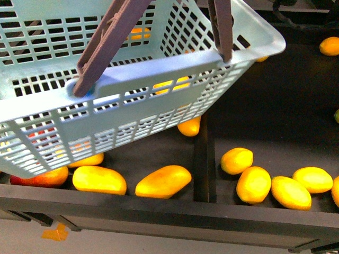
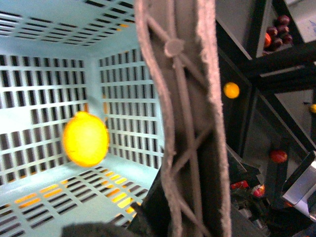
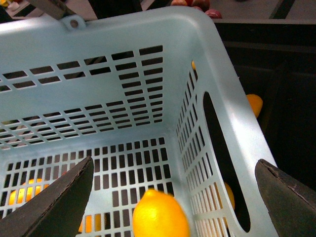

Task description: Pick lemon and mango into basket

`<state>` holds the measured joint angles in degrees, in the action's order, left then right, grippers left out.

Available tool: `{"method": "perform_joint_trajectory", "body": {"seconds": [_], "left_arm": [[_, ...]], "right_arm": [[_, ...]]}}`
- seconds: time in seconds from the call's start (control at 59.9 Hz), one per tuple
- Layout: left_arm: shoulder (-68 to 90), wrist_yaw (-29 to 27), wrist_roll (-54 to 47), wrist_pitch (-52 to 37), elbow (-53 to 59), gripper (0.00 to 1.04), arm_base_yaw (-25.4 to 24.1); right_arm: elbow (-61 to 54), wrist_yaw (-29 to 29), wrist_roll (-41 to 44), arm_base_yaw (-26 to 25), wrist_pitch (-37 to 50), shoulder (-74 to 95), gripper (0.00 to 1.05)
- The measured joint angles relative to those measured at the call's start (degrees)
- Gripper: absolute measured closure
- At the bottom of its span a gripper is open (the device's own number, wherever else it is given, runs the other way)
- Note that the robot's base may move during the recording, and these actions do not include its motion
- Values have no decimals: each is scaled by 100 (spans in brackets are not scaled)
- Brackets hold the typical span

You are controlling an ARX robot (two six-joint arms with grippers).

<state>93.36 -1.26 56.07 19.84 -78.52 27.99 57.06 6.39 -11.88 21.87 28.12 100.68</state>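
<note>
Turquoise basket (image 1: 159, 74) above black partitioned shelf (image 1: 275, 116)

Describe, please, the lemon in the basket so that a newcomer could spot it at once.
Find the pale turquoise basket hanging tilted over the black fruit trays. Inside it is a plump golden-yellow lemon near a corner. It alone is within the slotted walls; the other yellow fruits are outside, below.

- The black shelf (image 1: 280, 106) is split into two compartments by a raised black divider (image 1: 204, 164).
- Left compartment: a long yellow-orange mango (image 1: 99, 180) and a second mango (image 1: 163, 181) lie near the front rim (image 1: 159, 211). A reddish fruit (image 1: 42, 179) lies at the left edge.
- Right compartment: five plump yellow fruits (image 1: 253, 184) are clustered close together.
- An orange fruit (image 1: 329, 46) lies far back, well apart.
</note>
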Motion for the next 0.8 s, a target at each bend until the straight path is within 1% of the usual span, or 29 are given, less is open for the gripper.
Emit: {"method": "perform_joint_trajectory", "body": {"seconds": [0.117, 0.25, 0.284, 0.334, 0.367, 0.434, 0.467, 0.5, 0.634, 0.667, 0.684, 0.701, 0.717, 0.734, 0.801], "left_arm": [[2, -52, -11, 0, 0, 100, -2], [2, -59, -28, 0, 0, 100, -2], [2, -52, -26, 0, 0, 100, -2], [2, -44, -26, 0, 0, 100, -2], [2, -44, -26, 0, 0, 100, -2], [2, -44, -24, 0, 0, 100, 0], [2, -33, -31, 0, 0, 100, 15], [2, -4, -33, 0, 0, 100, 26], [7, 13, 9, 0, 0, 100, 11], [7, -17, 2, 0, 0, 100, 4], [7, -24, 2, 0, 0, 100, 2], [7, -46, -2, 0, 0, 100, -2], [7, -48, -2, 0, 0, 100, -2], [7, -66, -11, 0, 0, 100, -2], [7, -59, -13, 0, 0, 100, -2]], "right_arm": [[-365, -286, -192, -275, 216, -442, 9], [-981, -1038, -208, -848, 306, -1246, 9], [-1235, -1268, -175, -1064, 299, -1530, 9], [-1456, -1421, -155, -1228, 291, -1744, 9], [-1611, -1508, -20, -1320, 452, -1810, 11], [-2026, -1484, 413, -1412, 1309, -1915, 21], [-2310, -1421, 645, -1429, 1722, -1993, 28], [-2511, -1377, 748, -1447, 1912, -2074, 33], [-3182, -1244, 1016, -1539, 2173, -2527, 54], [-3368, -1209, 1047, -1578, 2212, -2682, 61], [-3414, -1202, 1056, -1591, 2218, -2719, 63], [-3539, -1163, 1071, -1615, 2238, -2826, 68], [-3582, -1161, 1075, -1628, 2243, -2861, 70], [-3707, -1130, 1095, -1652, 2247, -2966, 75], [-3930, -1110, 1126, -1707, 2249, -3156, 86]]}}
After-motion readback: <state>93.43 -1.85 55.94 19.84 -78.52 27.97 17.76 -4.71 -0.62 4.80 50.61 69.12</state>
